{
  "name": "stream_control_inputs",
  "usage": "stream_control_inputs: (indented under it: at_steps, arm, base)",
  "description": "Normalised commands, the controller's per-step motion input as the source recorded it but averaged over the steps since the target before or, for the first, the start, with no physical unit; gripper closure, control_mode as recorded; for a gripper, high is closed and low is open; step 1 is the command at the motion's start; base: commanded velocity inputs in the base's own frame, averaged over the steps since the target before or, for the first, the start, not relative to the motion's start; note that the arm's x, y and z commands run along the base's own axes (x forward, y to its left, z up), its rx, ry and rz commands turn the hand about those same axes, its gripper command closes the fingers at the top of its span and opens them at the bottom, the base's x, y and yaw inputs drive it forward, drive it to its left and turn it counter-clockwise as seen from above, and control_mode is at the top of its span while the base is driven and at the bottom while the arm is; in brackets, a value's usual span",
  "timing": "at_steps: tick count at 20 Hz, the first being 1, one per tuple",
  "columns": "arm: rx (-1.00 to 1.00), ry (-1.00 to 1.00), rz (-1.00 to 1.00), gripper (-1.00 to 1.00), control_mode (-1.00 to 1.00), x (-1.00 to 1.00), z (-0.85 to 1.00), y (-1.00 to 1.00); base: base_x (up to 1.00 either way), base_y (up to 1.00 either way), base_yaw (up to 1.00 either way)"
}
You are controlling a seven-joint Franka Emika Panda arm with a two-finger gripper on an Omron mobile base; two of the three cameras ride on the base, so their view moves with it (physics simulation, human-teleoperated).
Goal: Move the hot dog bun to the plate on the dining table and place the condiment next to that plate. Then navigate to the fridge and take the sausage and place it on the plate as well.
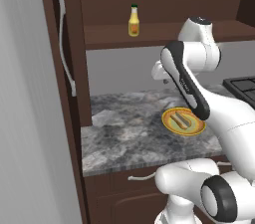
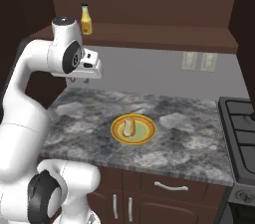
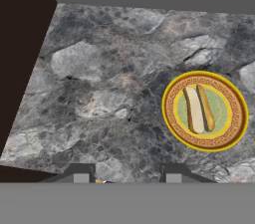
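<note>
1. Hot dog bun (image 3: 199, 109) lies on the yellow-rimmed plate (image 3: 172, 118) on the marble counter (image 3: 99, 83), at about 3 o'clock in the hand view. Nothing held.
2. Gripper (image 3: 127, 178) hangs high above the counter, its tips at 6 o'clock in the hand view. The log puts the jaws near their closest, though a gap shows between the tips; they're empty.
3. Bun likely light, soft, squashes easily. I'd pinch across the narrow width at mid-length, gently, from above.
4. Condiment bottle (image 1: 133, 21) stands upright on the wooden shelf (image 1: 164, 33), at 12 o'clock from the plate. Probably rigid, smooth, tippy; grab the body, not the cap.
5. Counter flat, bare around the plate, plenty of room. Stove (image 2: 239, 133) at 3 o'clock, tall dark cabinet (image 1: 64, 68) at 9 o'clock, grey wall with outlets (image 2: 199, 61) behind.
</note>
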Motion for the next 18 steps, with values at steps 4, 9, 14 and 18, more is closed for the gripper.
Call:
stream_control_inputs:
  at_steps: [4, 9, 14, 18]
  arm:
    - [0.03, 0.0, 0.0, -1.0, -1.0, 0.0, -0.04, -0.33]
    - [0.01, 0.04, 0.0, -1.0, -1.0, 0.1, -0.35, -0.66]
    - [0.0, 0.07, 0.0, -1.0, -1.0, 0.12, -0.59, -0.65]
    - [0.0, 0.08, 0.0, -1.0, -1.0, 0.11, -0.79, -0.56]
  base:
    - [0.0, 0.0, 0.0]
    - [0.0, 0.0, 0.0]
    - [0.0, 0.0, 0.0]
    - [0.0, 0.0, 0.0]
